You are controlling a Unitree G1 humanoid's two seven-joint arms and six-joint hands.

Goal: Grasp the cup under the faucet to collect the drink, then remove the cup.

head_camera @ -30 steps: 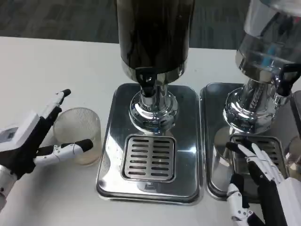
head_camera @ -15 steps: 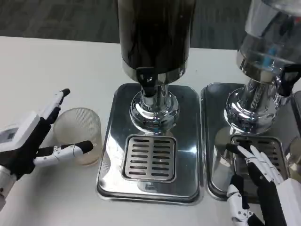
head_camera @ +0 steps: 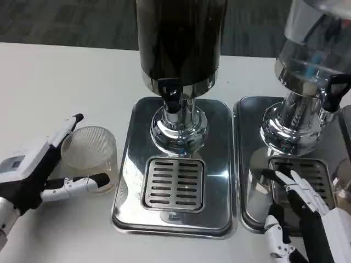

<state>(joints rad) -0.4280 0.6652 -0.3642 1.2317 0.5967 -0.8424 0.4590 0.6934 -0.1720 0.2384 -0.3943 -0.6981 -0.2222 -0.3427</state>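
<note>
White table (head_camera: pixel 60 71). A clear ribbed plastic cup (head_camera: pixel 89 158) stands upright on the table, just left of the left polished steel drip tray (head_camera: pixel 127 186), not under any faucet. It looks empty, though the ribbing makes this hard to judge.

Left hand (head_camera: pixel 38 172) lies low on the table at the cup's left. One finger reaches along the far side of the cup, its black tip near the rim; the thumb runs along the near side, its tip at the cup's base. The fingers bracket the cup loosely; whether they touch the wall I cannot tell. The hand is spread, not clenched on the cup.

On the left tray sits the dark drink dispenser (head_camera: pixel 178 38) on a chrome pedestal, its black faucet lever (head_camera: pixel 171 94) facing forward above the slotted steel grate (head_camera: pixel 174 183). Nothing stands on that grate.

To the right, a second steel drip tray (head_camera: pixel 247 164) carries a clear-bodied dispenser (head_camera: pixel 315 49) on its own chrome base.

Right hand (head_camera: pixel 304 211) rests at the lower right, fingers spread apart over the second tray's grate, grasping nothing.
</note>
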